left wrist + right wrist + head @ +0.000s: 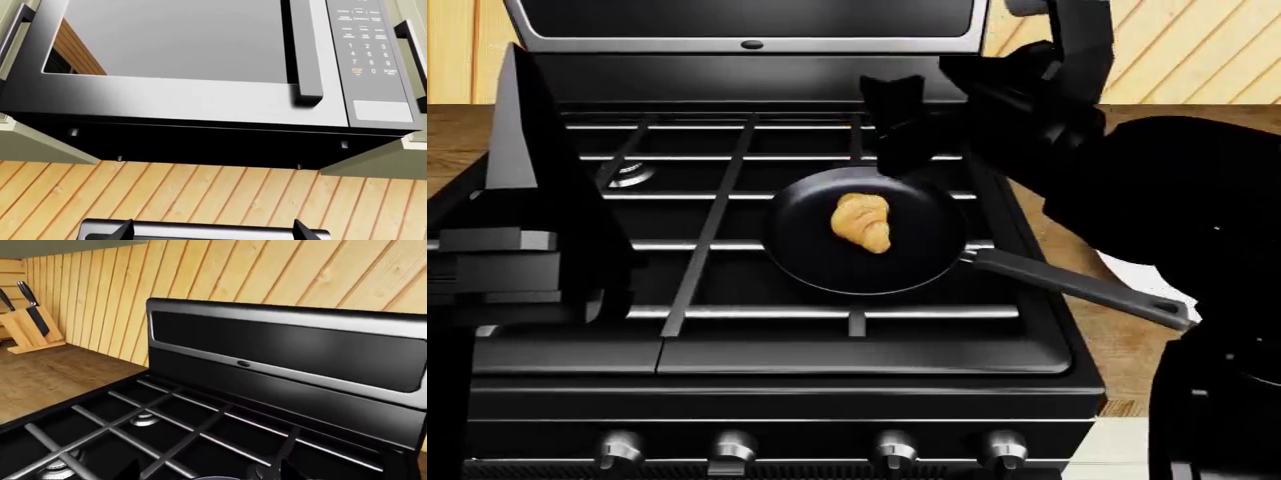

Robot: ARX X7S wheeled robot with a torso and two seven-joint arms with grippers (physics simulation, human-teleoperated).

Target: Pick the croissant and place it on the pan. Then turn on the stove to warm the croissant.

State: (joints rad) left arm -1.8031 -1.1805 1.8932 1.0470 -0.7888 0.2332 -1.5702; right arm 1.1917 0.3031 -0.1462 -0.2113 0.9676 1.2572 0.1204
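**Croissant in pan on stove; both grippers' opening unreadable**

Right gripper [894, 115]: dark mass above the far rim of the pan [794, 240], silhouetted black on black. Cannot tell how far the jaws are open; no contact with the pan or the croissant [862, 221] is visible. Nothing seen held.

Left gripper [527, 260]: at the near left side of the stove [694, 350], well apart from the pan. Only grey and black housing shows; jaw opening cannot be told.

Croissant: lies inside the pan, roughly centred, apart from the rim.

Pan: sits on the stove grates, right of the stove's centre bar; its handle [1081, 288] points away from the pan toward the near right, out past the stove edge over the wooden counter [1114, 350].

Knobs [731, 447]: a row of four along the stove front, nearer than the pan.

Room: wooden plank wall [267, 270] behind the stove; microwave [200, 100] above it; knife block [30, 322] on the counter left of the stove.
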